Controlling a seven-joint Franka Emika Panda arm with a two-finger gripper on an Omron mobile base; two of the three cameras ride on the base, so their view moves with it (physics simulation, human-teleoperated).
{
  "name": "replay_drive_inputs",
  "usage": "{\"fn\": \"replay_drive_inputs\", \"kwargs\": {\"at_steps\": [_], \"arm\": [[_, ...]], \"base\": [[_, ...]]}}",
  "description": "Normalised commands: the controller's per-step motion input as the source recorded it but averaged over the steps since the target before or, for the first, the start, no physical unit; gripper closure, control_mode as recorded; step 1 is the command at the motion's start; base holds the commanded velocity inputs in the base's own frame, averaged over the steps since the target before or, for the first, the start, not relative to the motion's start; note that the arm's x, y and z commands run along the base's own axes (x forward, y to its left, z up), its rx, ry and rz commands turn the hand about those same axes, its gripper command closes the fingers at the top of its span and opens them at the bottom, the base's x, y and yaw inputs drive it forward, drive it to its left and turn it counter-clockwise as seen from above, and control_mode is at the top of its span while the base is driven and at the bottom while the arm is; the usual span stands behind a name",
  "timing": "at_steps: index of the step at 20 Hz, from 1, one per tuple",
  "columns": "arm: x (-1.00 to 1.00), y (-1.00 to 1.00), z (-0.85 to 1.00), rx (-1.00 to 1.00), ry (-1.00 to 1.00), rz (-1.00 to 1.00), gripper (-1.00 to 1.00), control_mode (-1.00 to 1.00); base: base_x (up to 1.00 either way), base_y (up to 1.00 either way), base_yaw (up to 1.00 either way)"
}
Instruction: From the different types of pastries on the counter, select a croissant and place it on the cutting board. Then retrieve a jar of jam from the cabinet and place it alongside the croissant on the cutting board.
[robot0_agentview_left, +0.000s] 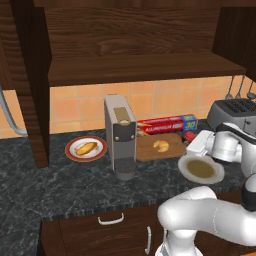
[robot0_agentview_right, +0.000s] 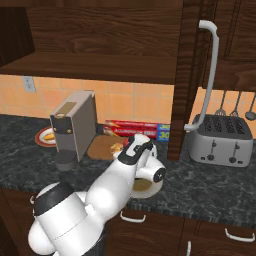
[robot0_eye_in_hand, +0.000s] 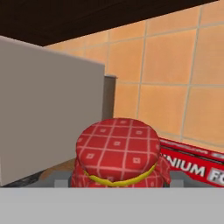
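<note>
Jam jar (robot0_eye_in_hand: 117, 154) fills the hand view, on the counter just right of the cutting board (robot0_agentview_left: 159, 148) where the croissant (robot0_agentview_left: 161, 145) sits. Can't tell if the hand (robot0_agentview_left: 197, 145) is clamped on it.

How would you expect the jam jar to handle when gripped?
The jar of jam looks rigid, so it probably won't deform. Its cloth-like checked cover may slip when squeezed. Squat and round, it likely stands steadily but could roll if tipped.

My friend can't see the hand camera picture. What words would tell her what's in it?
A jar with a red checked cloth lid tied by a yellow band sits close up. A grey coffee machine stands left, a red foil box right, and orange wall tiles behind.
</note>
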Motion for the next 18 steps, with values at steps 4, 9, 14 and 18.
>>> {"fn": "replay_drive_inputs", "kwargs": {"at_steps": [4,9,14,18], "arm": [[0.29,0.04,0.00,0.00,0.00,0.00,1.00,-1.00],[0.67,0.47,-0.01,-0.06,0.07,0.00,1.00,-1.00],[0.09,0.00,-0.08,0.00,0.00,0.01,1.00,-1.00],[0.40,-0.16,-0.30,0.02,0.00,0.02,1.00,-1.00]], "base": [[0.00,0.00,0.00],[0.00,0.00,0.00],[0.00,0.00,0.00],[0.00,0.00,0.00]]}}
